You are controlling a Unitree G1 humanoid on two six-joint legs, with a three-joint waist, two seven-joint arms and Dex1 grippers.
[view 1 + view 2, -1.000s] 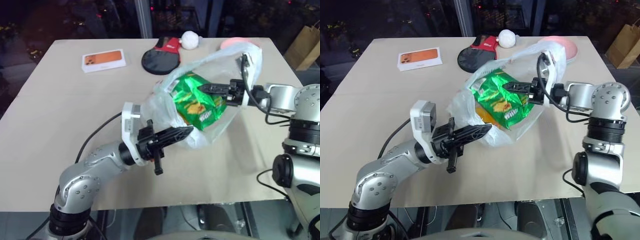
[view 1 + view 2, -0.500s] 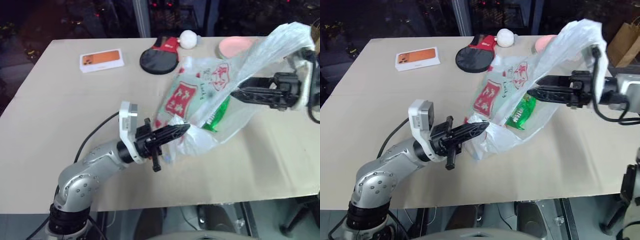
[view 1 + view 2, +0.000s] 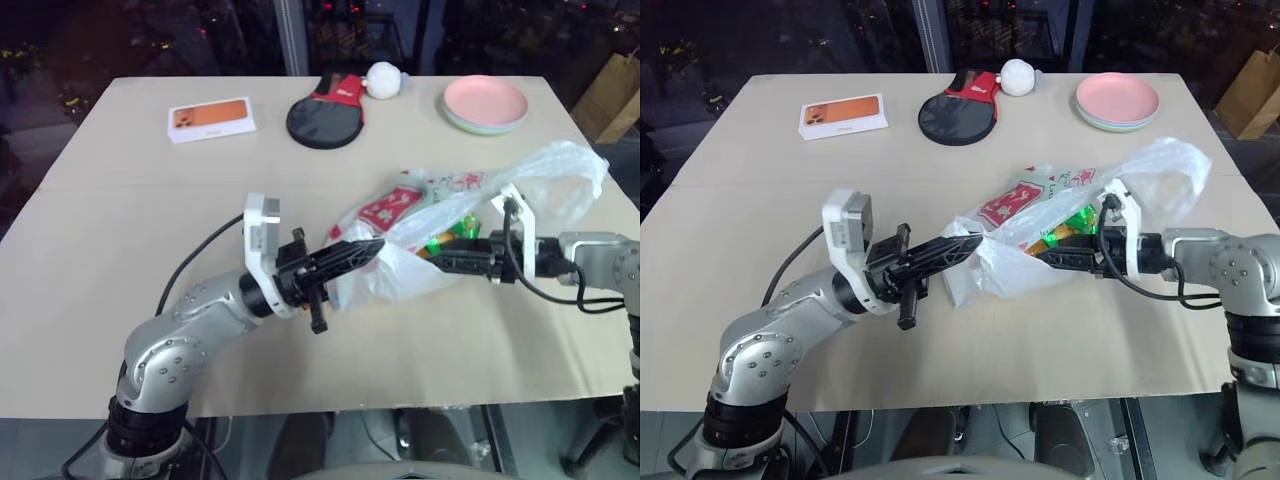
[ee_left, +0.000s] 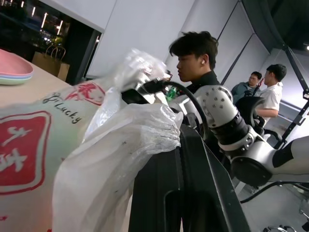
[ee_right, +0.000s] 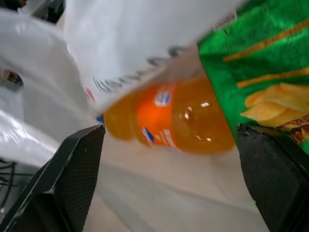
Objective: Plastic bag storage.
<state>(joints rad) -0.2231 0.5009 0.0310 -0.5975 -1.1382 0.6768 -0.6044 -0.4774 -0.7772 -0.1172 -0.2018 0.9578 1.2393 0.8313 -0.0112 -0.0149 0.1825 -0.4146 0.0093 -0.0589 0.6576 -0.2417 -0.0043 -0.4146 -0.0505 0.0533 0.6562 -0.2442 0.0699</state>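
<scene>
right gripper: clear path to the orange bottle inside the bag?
Probably yes. The right gripper is open inside the plastic bag, and the orange bottle lies straight ahead between its fingers, the green snack packet beside it, not blocking.

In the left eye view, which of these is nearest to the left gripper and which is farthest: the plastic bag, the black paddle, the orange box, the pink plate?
1. The plastic bag: pinched in the left gripper.
2. The black paddle: at the far edge, near the middle.
3. The orange box: far left.
4. The pink plate: far right corner.

Box and plate look about equally far; I would not rank them firmly.
</scene>
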